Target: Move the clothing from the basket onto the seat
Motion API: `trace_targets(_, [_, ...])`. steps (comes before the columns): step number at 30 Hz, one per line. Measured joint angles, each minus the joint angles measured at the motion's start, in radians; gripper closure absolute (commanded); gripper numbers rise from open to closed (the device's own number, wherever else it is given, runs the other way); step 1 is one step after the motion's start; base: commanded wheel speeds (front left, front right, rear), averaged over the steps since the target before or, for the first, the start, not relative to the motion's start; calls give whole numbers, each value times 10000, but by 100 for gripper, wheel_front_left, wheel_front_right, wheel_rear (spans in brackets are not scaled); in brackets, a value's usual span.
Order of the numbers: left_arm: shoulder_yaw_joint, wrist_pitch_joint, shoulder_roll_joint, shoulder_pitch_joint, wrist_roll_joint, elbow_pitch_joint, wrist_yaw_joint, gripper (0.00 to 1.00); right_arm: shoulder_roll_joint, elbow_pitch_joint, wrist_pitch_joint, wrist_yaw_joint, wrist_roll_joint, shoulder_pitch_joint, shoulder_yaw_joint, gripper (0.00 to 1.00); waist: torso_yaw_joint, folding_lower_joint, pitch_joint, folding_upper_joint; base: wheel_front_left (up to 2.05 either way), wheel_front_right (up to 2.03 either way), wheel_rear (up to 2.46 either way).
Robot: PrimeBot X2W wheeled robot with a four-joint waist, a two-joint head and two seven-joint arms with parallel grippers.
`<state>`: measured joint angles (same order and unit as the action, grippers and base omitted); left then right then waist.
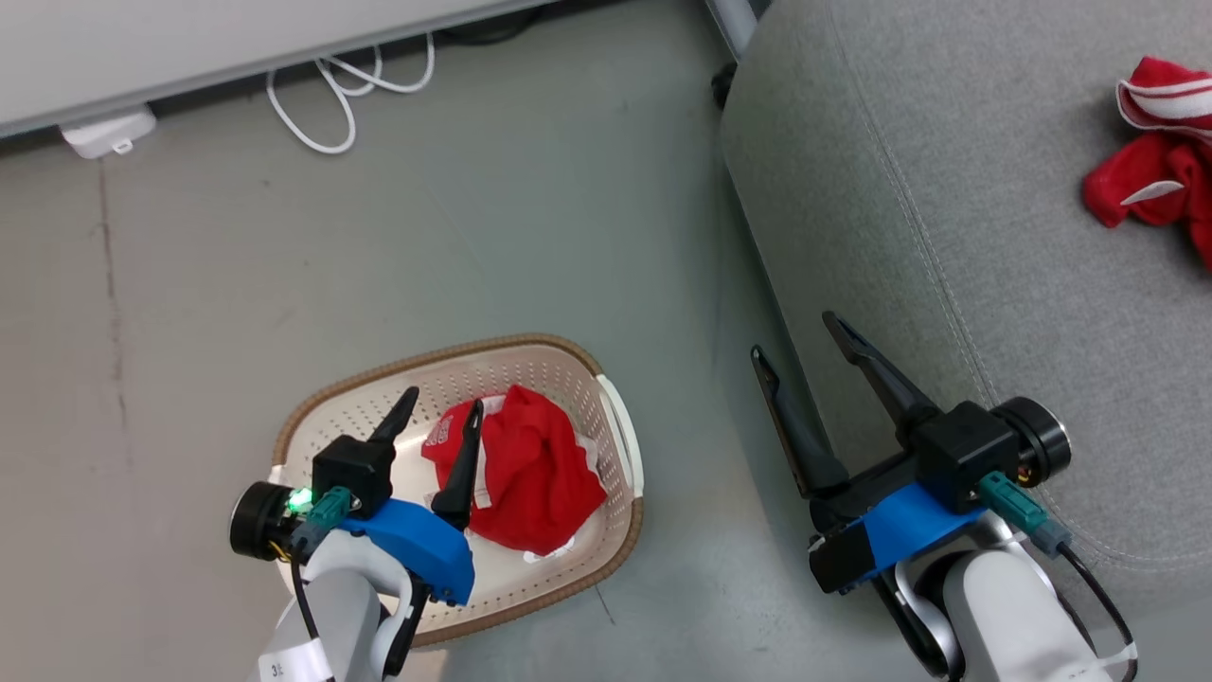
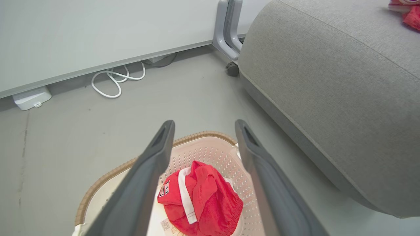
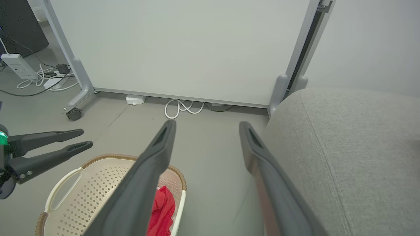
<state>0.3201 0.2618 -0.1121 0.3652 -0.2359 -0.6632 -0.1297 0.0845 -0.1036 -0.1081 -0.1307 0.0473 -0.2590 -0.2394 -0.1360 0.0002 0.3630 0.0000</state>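
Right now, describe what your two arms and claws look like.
Both arms are pale, rounded forearms with a blue wrist cover and a black block. The left claw and right claw each have two long, dark, tapering fingers. Each wrist carries a round black knob and a teal plug with a thin black cable. The left arm adds a green light and a white tag.

The basket [image 1: 379,372] is open at the top, its left half bare, the clothing [image 1: 535,474] heaped in the right half below the left gripper [image 1: 443,398], jaws spread. A strip of bare floor [image 1: 701,474] parts it from the seat [image 1: 900,237], whose rounded edge rises beside the right gripper [image 1: 794,335]. A white cable [image 1: 322,104] lies far back.
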Motion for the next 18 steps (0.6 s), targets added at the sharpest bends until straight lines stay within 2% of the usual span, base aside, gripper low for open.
trace_targets(5, [433, 0, -219, 593, -77, -439, 0, 0, -13, 134, -125, 0, 27, -314, -146, 0, -394, 0, 873, 0, 0, 0, 0])
trace_targets(18, [1693, 0, -1210, 2121, -443, -1996, 0, 0, -268, -182, -945, 0, 320, -1015, -414, 0, -1533, 0, 2917, 0, 0, 0, 0])
